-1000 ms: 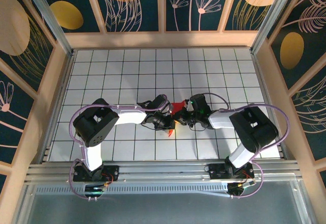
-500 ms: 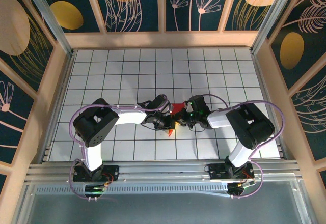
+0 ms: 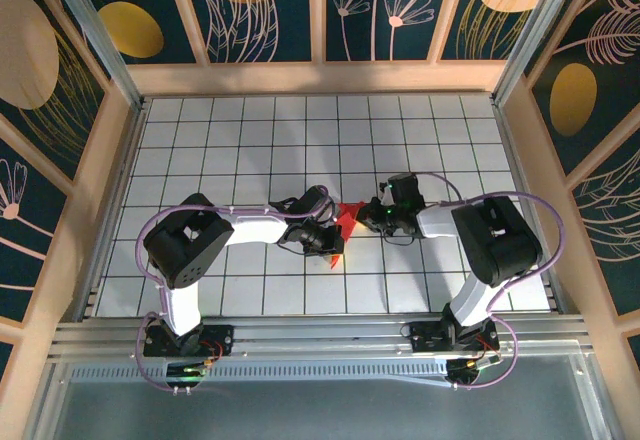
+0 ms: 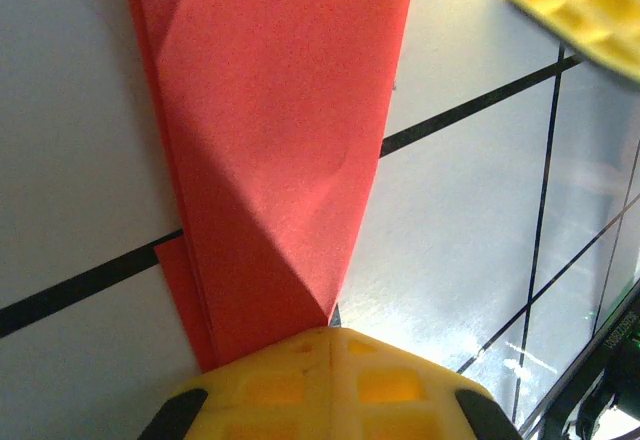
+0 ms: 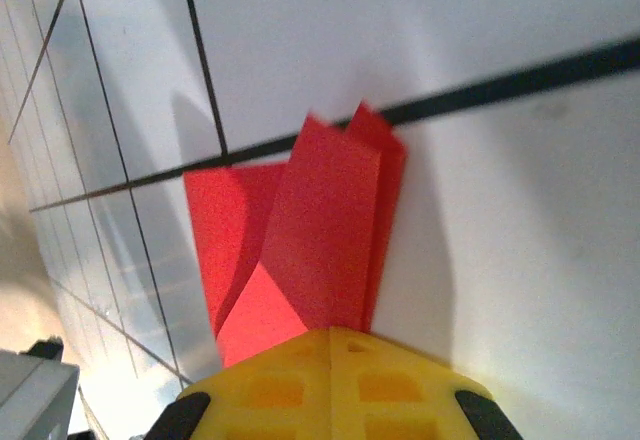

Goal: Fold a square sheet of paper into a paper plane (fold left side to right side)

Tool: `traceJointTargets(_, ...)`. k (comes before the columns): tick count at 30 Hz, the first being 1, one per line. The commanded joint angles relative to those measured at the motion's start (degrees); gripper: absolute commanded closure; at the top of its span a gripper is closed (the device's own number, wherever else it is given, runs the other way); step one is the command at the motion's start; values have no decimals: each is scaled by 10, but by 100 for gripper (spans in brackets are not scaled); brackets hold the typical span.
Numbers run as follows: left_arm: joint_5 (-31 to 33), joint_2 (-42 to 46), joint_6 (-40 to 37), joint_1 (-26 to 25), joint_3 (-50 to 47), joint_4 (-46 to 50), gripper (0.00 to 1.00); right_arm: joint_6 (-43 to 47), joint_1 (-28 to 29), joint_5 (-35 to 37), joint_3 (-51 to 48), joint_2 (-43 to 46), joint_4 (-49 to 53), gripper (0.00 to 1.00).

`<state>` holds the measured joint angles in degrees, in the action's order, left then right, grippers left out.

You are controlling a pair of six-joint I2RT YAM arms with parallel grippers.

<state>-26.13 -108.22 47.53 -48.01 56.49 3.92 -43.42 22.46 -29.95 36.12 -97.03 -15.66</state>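
The square sheet of paper (image 3: 348, 216) lies folded into a slim, layered bright red paper plane shape on the white grid table (image 3: 250, 140), between the two arms. My left gripper (image 3: 336, 247) is shut, its yellow tips set down on the near end of the red paper (image 4: 280, 140). In the left wrist view the closed left gripper (image 4: 330, 338) meets the paper at a fold's point. My right gripper (image 3: 369, 216) is shut too. In the right wrist view the right gripper (image 5: 330, 335) presses on the layered paper (image 5: 320, 230). No paper shows between either pair of jaws.
A yellow finger of the right gripper (image 4: 570, 5) shows at the top right of the left wrist view. Wooden frame walls (image 3: 320, 75) and metal rails (image 3: 320, 335) bound the gridded table, whose far half and sides are bare tiles.
The right gripper and its wrist have shifted toward the far side along the paper, uncovering more red. The left arm has stayed put, and both grippers stayed shut.
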Motion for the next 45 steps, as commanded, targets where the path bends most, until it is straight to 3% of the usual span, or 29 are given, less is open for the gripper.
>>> traceJointTargets(1, 80, -29, -6, 3, -26, 86, 100, 38, -6, 15, 26, 10, 37, 100)
traceJointTargets(12, 83, -24, -6, 4, -26, 86, 100, -6, 51, 4, -3, 90, 34, 100)
traceJointTargets(20, 80, -23, -6, 3, -24, 83, 100, -51, 86, 8, -21, 30, -43, 100)
traceJointTargets(25, 74, -20, -3, 3, -24, 71, 100, -41, 86, 12, -3, -12, -29, 100)
traceJointTargets(35, 23, 22, 21, 4, 2, 28, 98, -24, 86, 34, -16, -19, 60, 100)
traceJointTargets(45, -46, 68, 67, 5, -24, -7, 98, -25, 86, 34, -30, -14, 57, 100)
